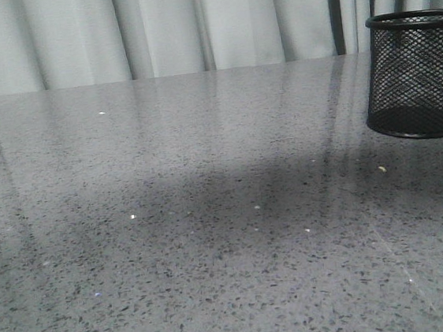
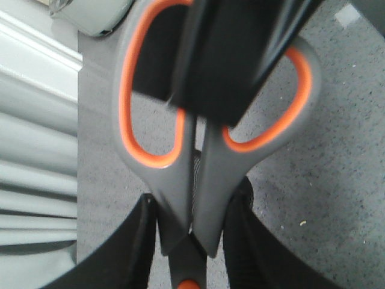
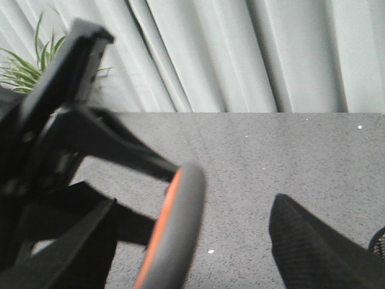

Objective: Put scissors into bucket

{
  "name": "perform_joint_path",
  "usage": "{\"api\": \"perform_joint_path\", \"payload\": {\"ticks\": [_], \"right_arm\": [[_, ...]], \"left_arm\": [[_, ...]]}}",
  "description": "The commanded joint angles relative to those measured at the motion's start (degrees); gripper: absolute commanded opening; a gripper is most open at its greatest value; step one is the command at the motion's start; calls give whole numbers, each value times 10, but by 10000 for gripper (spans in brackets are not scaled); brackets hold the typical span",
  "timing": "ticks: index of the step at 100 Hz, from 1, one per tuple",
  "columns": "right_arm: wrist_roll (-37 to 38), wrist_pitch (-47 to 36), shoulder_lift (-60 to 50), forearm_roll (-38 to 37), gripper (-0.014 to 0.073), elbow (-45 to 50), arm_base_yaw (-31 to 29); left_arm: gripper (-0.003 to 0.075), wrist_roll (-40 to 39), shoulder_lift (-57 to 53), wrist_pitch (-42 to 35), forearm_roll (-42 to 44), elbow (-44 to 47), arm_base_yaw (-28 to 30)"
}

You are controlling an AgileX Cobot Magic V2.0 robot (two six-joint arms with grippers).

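Scissors clamped in one end effector, bucket waiting on the surface

Front: the bucket [image 1: 416,74] stands upright at the far right of the grey surface [image 1: 197,240]. Left wrist: another arm's end effector straddles a handle of the scissors [image 2: 198,180], while the left end effector's [image 2: 191,241] fingers lie alongside the neck — grip unclear. Right wrist: the right end effector [image 3: 192,241] is spread apart — an orange-lined handle between.

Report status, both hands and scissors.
Left hand shut on scissors. Right hand open, straddling a handle loop. Bucket upright, far right. Nothing seen blocking it.
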Motion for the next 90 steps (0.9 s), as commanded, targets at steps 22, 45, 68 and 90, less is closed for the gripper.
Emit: {"api": "perform_joint_path", "payload": {"ticks": [22, 45, 68, 90], "right_arm": [[-16, -5, 71, 79, 334, -26, 0], [-27, 10, 90, 85, -64, -33, 0], [-30, 18, 97, -2, -64, -88, -2], [122, 180, 161, -267, -64, -265, -21]], "left_arm": [[84, -2, -25, -63, -21, -19, -18], [150, -51, -57, -107, -20, -20, -18], [509, -178, -134, -134, 45, -20, -18], [259, -350, -242, -34, 79, -20, -18]]}}
